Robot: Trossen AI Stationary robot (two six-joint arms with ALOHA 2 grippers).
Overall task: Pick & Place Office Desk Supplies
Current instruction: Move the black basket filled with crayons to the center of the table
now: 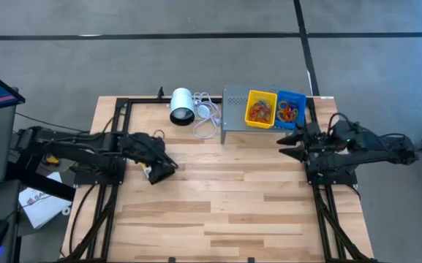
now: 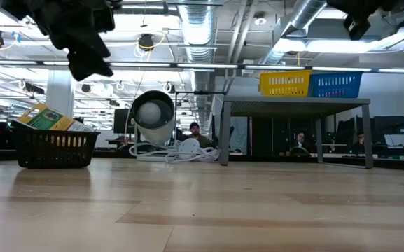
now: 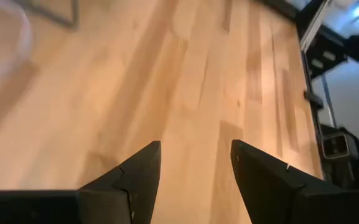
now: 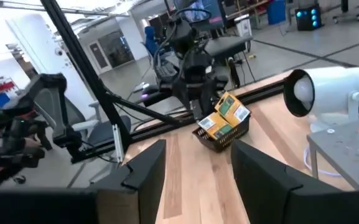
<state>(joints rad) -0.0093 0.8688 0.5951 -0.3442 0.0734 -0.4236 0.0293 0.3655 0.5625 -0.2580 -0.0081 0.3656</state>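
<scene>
Yellow bin [image 1: 261, 108] and blue bin [image 1: 290, 108] atop stand [image 1: 234, 109], left gripper [image 1: 164, 169] left of stand, jaws released, right gripper [image 1: 289, 142] just right, jaws released, both empty

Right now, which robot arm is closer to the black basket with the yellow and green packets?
The left one, probably. The left gripper hovers open by the black basket, as the right wrist view shows, while the right gripper waits near the yellow bin.

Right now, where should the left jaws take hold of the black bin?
Probably its top rim, one jaw inside a side wall, coming straight down: the black bin stands upright and open-topped, with packets sticking up inside.
</scene>
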